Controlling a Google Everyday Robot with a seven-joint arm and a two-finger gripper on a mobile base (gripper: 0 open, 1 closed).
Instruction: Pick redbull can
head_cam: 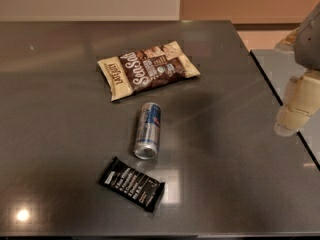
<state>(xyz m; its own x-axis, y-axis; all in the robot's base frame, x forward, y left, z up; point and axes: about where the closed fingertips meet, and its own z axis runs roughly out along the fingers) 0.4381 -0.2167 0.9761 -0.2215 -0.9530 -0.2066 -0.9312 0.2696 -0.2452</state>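
Note:
The redbull can (148, 129) lies on its side near the middle of the dark grey table (60, 109), silver and blue, its shiny end facing the front. My gripper (295, 109) hangs at the right edge of the view, over the table's right edge, well to the right of the can and above the surface. It holds nothing that I can see.
A cream and brown snack bag (148, 69) lies just behind the can. A black wrapped bar (132, 183) lies just in front of it. The table's right edge (280, 96) runs diagonally, with a second grey surface (280, 66) beyond it.

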